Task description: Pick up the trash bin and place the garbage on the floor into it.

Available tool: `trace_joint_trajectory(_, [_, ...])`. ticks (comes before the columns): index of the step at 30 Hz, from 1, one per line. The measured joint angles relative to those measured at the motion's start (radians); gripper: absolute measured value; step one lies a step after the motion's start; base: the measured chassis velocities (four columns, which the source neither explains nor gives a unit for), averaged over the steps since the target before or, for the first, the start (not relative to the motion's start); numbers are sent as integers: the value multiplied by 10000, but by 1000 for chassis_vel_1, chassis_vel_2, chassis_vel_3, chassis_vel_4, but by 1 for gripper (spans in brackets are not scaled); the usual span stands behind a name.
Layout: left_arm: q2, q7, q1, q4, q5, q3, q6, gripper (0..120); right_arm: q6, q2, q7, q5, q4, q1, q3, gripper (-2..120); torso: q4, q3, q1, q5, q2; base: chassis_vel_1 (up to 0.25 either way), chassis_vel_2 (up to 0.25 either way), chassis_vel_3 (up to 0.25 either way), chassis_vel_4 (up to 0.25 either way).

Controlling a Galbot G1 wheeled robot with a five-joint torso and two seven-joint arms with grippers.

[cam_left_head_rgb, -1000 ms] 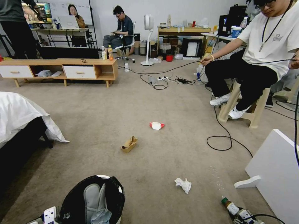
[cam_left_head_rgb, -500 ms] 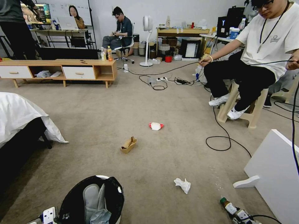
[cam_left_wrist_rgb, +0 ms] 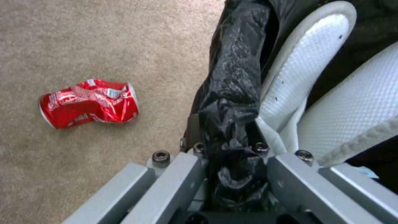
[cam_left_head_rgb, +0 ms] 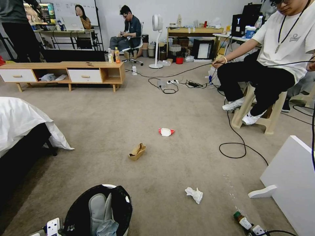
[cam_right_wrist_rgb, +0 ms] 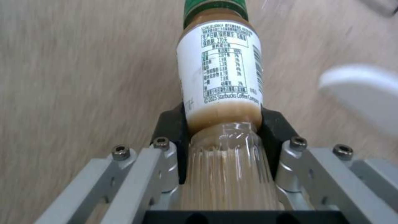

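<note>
The trash bin (cam_left_head_rgb: 98,211), white-rimmed and lined with a black bag, stands at the lower left of the head view. My left gripper (cam_left_head_rgb: 49,227) is shut on its rim (cam_left_wrist_rgb: 232,124), beside the grey flap (cam_left_wrist_rgb: 307,77). My right gripper (cam_left_head_rgb: 257,230), at the lower right, is shut on a coffee bottle (cam_right_wrist_rgb: 222,77) with a green cap (cam_left_head_rgb: 242,221). Garbage lies on the beige floor (cam_left_head_rgb: 131,111): a white tissue (cam_left_head_rgb: 194,194), tan cardboard (cam_left_head_rgb: 137,151), a red-and-white packet (cam_left_head_rgb: 166,131). A crushed red can (cam_left_wrist_rgb: 89,103) lies beside the bin.
A bed with a white sheet (cam_left_head_rgb: 19,124) stands at the left and a white panel (cam_left_head_rgb: 292,177) leans at the right. A black cable (cam_left_head_rgb: 233,149) loops across the carpet near a person on a stool (cam_left_head_rgb: 259,111). A low wooden cabinet (cam_left_head_rgb: 65,73) stands at the back left.
The whole head picture has shifted slightly, so the camera moved. The right gripper with the bottle sits a little lower at the picture's edge. The litter on the carpet has not moved.
</note>
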Motion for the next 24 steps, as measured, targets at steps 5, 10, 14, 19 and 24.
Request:
trace_joint_trajectory(5, [-16,-6,30,-117,2,-1,0,2,189,-239,71,389,662,-129,58,30,1,-2,0,1,0,0,0,0,0])
trace_joint_trajectory(10, [-28,-21,-19,-192,9,-13,-3,2,169,-543,204,846,1890,-248,149,30,5,-3,0,-1,2,0,0,0,0])
trace_joint_trajectory(14, [-14,-74,-80,-234,-87,-68,8,2,31,-827,366,1233,3085,-275,178,30,3,-3,0,-4,2,0,0,0,0])
trace_joint_trajectory(19, [93,-165,-133,-320,-319,-131,72,2,-94,-1194,528,1811,4253,-218,92,30,0,-3,0,-4,3,0,0,0,0])
trace_joint_trajectory(24, [204,-202,-209,-373,-481,-185,80,2,-266,-1427,842,2407,5278,84,-223,30,2,-3,0,-3,4,0,0,0,0])
